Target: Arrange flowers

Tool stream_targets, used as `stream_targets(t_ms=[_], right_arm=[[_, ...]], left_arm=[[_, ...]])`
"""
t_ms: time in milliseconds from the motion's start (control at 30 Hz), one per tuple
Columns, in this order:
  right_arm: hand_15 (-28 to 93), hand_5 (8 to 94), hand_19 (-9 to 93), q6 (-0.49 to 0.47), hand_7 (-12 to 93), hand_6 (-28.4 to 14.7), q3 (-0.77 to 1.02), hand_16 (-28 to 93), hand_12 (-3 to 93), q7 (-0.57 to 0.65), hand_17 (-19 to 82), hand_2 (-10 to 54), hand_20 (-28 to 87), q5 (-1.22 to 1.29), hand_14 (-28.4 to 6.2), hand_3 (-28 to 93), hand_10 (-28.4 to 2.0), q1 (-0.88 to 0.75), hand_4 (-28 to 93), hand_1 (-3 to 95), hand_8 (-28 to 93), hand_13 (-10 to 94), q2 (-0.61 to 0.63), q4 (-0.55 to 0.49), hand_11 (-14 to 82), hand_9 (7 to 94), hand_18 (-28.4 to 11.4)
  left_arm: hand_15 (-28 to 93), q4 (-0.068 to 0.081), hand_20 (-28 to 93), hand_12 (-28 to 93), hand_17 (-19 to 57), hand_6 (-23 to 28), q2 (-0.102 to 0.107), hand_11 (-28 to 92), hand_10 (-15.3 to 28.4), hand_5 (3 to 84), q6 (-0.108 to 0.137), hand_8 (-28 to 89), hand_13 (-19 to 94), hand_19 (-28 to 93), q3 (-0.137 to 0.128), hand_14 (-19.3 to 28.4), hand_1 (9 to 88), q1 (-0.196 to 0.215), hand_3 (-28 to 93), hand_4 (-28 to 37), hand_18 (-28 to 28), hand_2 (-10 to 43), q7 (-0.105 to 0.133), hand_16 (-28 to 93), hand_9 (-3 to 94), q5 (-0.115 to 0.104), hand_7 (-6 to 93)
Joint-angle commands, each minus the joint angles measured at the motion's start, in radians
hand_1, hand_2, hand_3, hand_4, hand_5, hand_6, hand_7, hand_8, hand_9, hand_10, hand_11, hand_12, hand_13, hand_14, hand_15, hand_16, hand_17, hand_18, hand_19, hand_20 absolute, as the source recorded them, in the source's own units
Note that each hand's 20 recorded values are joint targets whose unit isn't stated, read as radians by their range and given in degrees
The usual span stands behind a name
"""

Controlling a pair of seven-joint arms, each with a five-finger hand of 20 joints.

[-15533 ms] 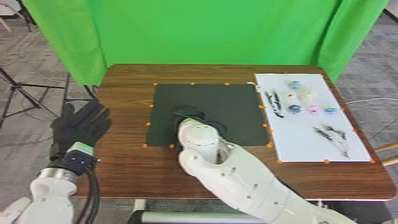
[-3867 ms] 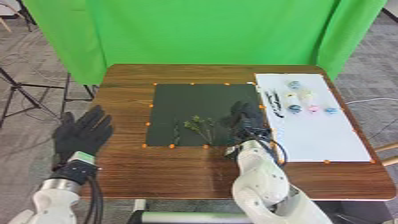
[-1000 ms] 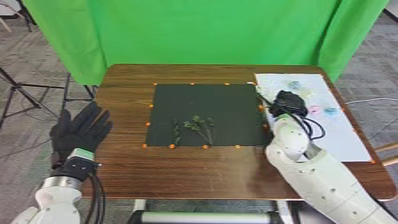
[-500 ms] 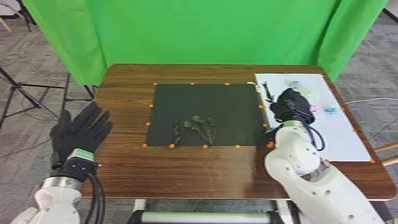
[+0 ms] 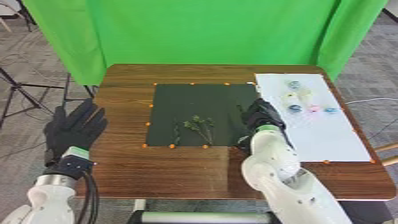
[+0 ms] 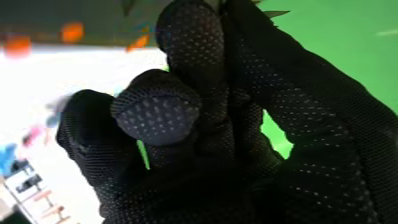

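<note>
The right hand [image 5: 263, 118] has swung from the white sheet [image 5: 330, 137] to the dark mat [image 5: 200, 99], fingers pinched round a sprig [image 6: 276, 13], likely to join the stems [image 5: 198, 123] there.

The scene is lit brightly and evenly in the head view, with soft dark folds shaded into the green curtain [image 5: 213, 35], strong light thrown back by the white mat [image 5: 333, 142] on the right and little by the black mat [image 5: 191, 97]. In the right wrist view, the white mat is nearly washed out by glare, while the right hand [image 5: 264, 116] is rendered very dark.
</note>
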Motion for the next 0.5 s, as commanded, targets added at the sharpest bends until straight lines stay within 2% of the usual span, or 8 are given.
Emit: stream_targets(t_ms=[33, 200, 233, 267, 333, 500], right_arm=[[62, 75.6, 93, -0.040, 38, -4.0, -0.033, 36, 43.5, 0.001, 59, -9.4, 50, -0.007, -5.8, 79, -11.5, -0.039, -14, 50.1, 22, 87, -0.053, 0.039, 32.5, 87.0, -22.5], [62, 75.5, 93, -0.041, 38, -4.1, -0.032, 37, 43.6, 0.007, 60, -9.4, 54, -0.029, -5.7, 79, -11.6, -0.049, -14, 50.2, 22, 87, -0.054, 0.054, 33.0, 87.0, -21.8], [62, 75.5, 93, -0.043, 38, -4.1, -0.036, 37, 43.6, 0.006, 60, -9.4, 55, -0.031, -5.7, 79, -11.6, -0.048, -14, 50.3, 22, 87, -0.051, 0.054, 33.1, 87.0, -21.8], [62, 75.4, 93, -0.050, 38, -4.1, -0.034, 37, 43.7, 0.005, 60, -9.4, 55, -0.036, -5.7, 78, -11.6, -0.052, -14, 50.4, 21, 87, -0.052, 0.055, 33.2, 86.9, -21.8], [62, 75.1, 93, -0.049, 37, -4.1, -0.037, 37, 43.7, 0.007, 60, -9.3, 55, -0.056, -5.8, 78, -11.8, -0.051, -15, 50.8, 21, 87, -0.047, 0.061, 33.0, 86.5, -21.8], [61, 74.1, 93, -0.054, 37, -4.0, -0.030, 37, 44.3, 0.015, 59, -9.5, 54, -0.053, -6.0, 76, -11.9, -0.059, -16, 50.7, 20, 87, -0.034, 0.046, 31.9, 86.0, -22.1]], left_arm=[[33, -0.006, 6, 7, -5.3, 5.7, 0.006, 21, 12.0, 41.3, 0.008, -12, 23, 31, 0.010, 12.0, 27.9, -0.008, 70, -28.3, 10.0, 14.7, 0.002, -12, 32.8, -0.006, 20.0], [33, -0.005, 6, 7, -5.3, 5.8, 0.008, 21, 12.1, 41.4, 0.011, -12, 22, 31, 0.007, 12.0, 27.9, -0.010, 70, -28.3, 10.0, 14.7, 0.000, -12, 32.9, -0.007, 20.1], [33, -0.007, 6, 7, -5.3, 5.8, 0.010, 21, 12.1, 41.4, 0.012, -12, 22, 31, 0.005, 12.1, 27.9, -0.006, 70, -28.3, 10.0, 14.7, 0.006, -12, 32.8, -0.010, 20.1], [33, -0.007, 6, 7, -5.3, 5.8, 0.007, 21, 12.1, 41.4, 0.011, -12, 22, 31, 0.001, 12.1, 27.9, -0.004, 70, -28.3, 10.0, 14.8, -0.004, -12, 32.9, -0.006, 20.2], [33, -0.006, 6, 7, -5.3, 5.7, 0.008, 21, 12.1, 41.4, 0.010, -12, 22, 31, 0.001, 12.1, 27.9, -0.004, 70, -28.3, 10.0, 14.8, -0.005, -12, 32.9, -0.008, 20.1], [33, -0.014, 6, 7, -5.3, 5.8, 0.011, 21, 12.1, 41.4, 0.017, -12, 22, 31, -0.010, 12.4, 28.0, 0.010, 70, -28.3, 10.0, 14.9, 0.009, -12, 32.9, -0.011, 20.2]])
